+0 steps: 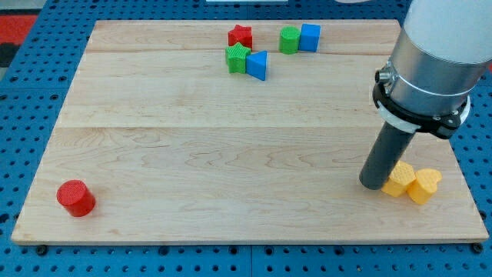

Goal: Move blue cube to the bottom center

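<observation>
Distance is the main matter: the blue cube (310,37) sits near the view's top edge of the tabletop (192,154), touching a green block (289,39) on its left, well apart from my tip (373,185), which rests at the view's lower right just beside two yellow blocks (412,182). My tool is a bare rod, holding nothing. Below the cube the wood lies open toward bottom center; a blue triangle (257,65), green star (237,58) and red star (241,35) cluster to its left.
</observation>
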`<state>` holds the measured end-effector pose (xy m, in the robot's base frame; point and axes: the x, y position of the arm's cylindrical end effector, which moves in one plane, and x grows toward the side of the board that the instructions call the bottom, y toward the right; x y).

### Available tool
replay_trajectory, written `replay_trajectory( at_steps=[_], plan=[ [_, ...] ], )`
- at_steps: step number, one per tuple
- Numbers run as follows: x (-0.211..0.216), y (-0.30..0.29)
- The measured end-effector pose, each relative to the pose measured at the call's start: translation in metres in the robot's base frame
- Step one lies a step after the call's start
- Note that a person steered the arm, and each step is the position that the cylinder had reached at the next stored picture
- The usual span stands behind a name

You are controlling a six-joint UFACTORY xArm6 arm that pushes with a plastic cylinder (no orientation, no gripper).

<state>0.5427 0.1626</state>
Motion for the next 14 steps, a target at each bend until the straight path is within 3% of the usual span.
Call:
replay_trajectory(
  at_steps=[1,2,3,6,7,10,14],
  plan=[
    [-0.013,-0.009],
    [-0.066,-0.03],
    [-0.12,0.003],
    [-0.324,0.029],
    [-0.351,-0.011],
    [-0.33,-0.05],
    [-0.243,-0.061]
  ],
)
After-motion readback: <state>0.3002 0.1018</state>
